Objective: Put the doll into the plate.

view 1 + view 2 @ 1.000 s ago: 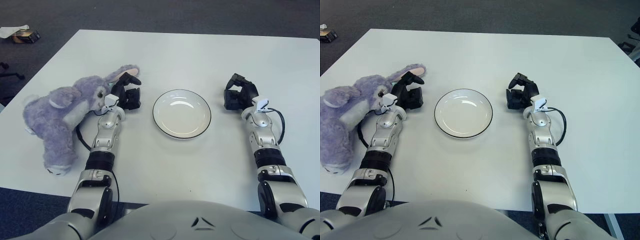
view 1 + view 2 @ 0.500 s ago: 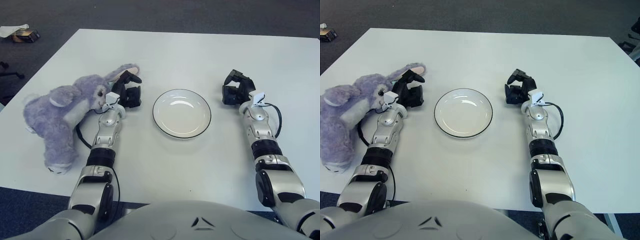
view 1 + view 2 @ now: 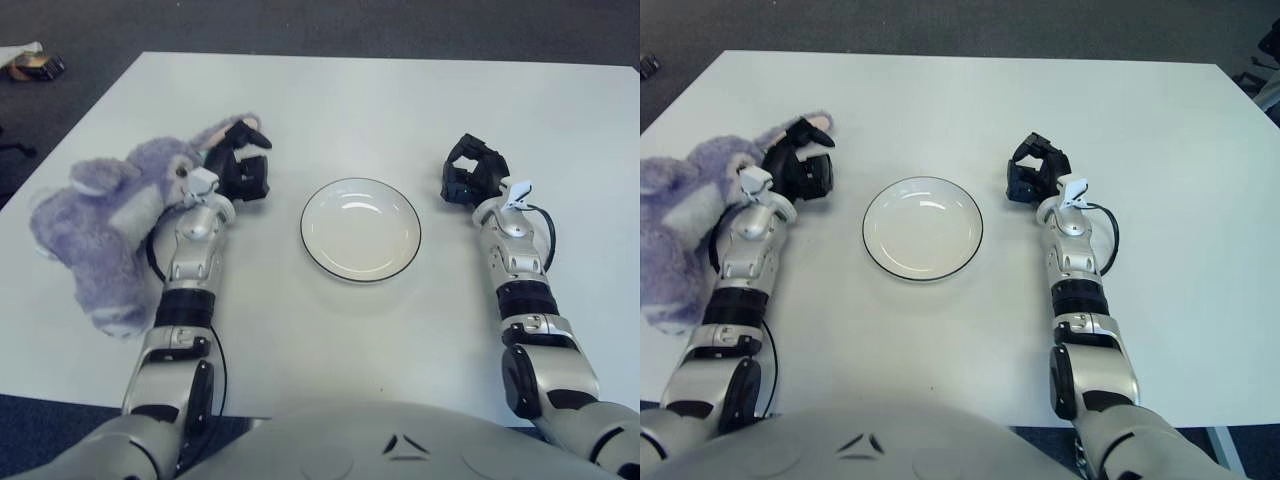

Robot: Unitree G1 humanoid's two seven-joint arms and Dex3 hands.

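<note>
The doll [image 3: 110, 225] is a purple plush bunny lying on its side at the left of the white table. One long ear points right toward the plate. My left hand [image 3: 240, 170] is at the doll's head, lying over that ear, with fingers nearly shut but not closed around it. The plate [image 3: 360, 235] is white with a dark rim, empty, in the middle of the table, just right of my left hand. My right hand [image 3: 470, 178] is just above the table right of the plate, relaxed and empty.
The white table [image 3: 400, 100] extends far beyond the plate. Its left edge runs close to the doll, with dark carpet beyond. A small object [image 3: 25, 65] lies on the floor at the far left.
My left hand and the doll's head have shifted a little left and away from the plate. My right hand has moved slightly farther up the table.
</note>
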